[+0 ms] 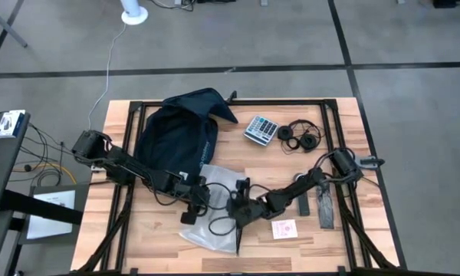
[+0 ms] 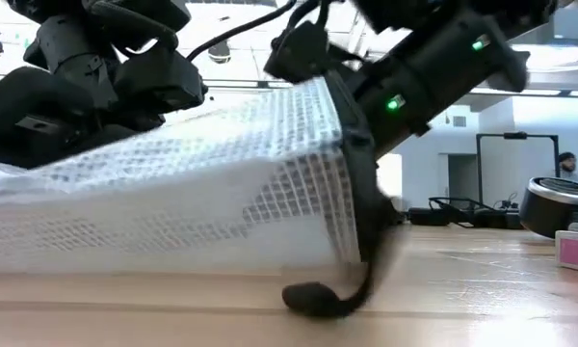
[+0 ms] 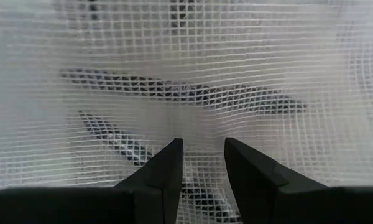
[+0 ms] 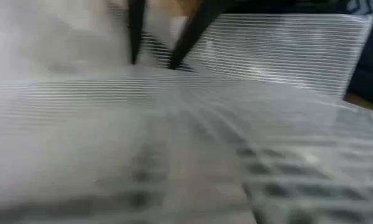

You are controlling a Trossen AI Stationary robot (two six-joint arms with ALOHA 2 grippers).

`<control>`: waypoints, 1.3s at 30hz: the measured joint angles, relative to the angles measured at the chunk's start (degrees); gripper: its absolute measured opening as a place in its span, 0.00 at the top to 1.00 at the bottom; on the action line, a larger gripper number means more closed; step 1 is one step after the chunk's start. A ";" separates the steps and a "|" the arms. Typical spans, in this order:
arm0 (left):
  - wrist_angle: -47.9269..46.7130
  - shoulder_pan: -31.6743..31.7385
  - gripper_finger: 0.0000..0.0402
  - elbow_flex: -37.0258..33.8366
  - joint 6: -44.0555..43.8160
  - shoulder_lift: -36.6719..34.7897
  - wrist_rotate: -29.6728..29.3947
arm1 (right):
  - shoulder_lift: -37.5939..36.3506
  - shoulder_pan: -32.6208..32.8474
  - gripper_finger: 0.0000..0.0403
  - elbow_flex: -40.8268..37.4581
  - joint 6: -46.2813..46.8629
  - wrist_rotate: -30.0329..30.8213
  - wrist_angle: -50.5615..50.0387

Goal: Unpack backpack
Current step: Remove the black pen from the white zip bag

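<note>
The dark navy backpack (image 1: 176, 134) lies on its side at the table's far left. In front of it sits a clear mesh pouch (image 1: 215, 218), with dark things showing through its wall. My left gripper (image 1: 199, 201) is at the pouch's left upper side and is shut on it (image 3: 203, 142). My right gripper (image 1: 240, 207) is close against the pouch's right side, where a black edge strip (image 2: 358, 193) runs down to the table. The right wrist view shows mostly blurred mesh (image 4: 174, 137). My left gripper pinches the pouch's upper mesh wall (image 3: 202, 127) between its two fingers, coming slanting down from the table's left. The mesh puckers at the fingertips. The pouch's top (image 2: 202, 145) is held up like a tent while its bottom (image 2: 154, 265) rests on the table.
A calculator (image 1: 261, 129) and black headphones (image 1: 300, 136) lie at the far right. Near the right arm lie two flat black things (image 1: 324, 207) and a pink card (image 1: 284, 228). A black cable end (image 2: 316, 299) rests on the table by the pouch's corner.
</note>
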 joint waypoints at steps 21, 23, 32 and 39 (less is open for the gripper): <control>-2.71 0.00 0.73 0.09 1.39 0.00 -0.52 | 1.83 -7.69 0.46 -0.37 -15.42 -17.90 11.84; -2.84 0.00 0.73 0.11 1.33 0.00 -0.50 | 2.89 -8.97 0.46 -0.33 -13.71 -21.65 12.89; -5.65 0.02 0.73 -0.07 0.77 -0.22 -0.54 | 3.03 -8.83 0.46 -0.48 -7.72 -30.23 8.83; -6.22 0.00 0.73 -0.13 0.45 -0.17 -0.50 | 1.28 -4.39 0.46 -0.55 -3.48 -30.55 3.57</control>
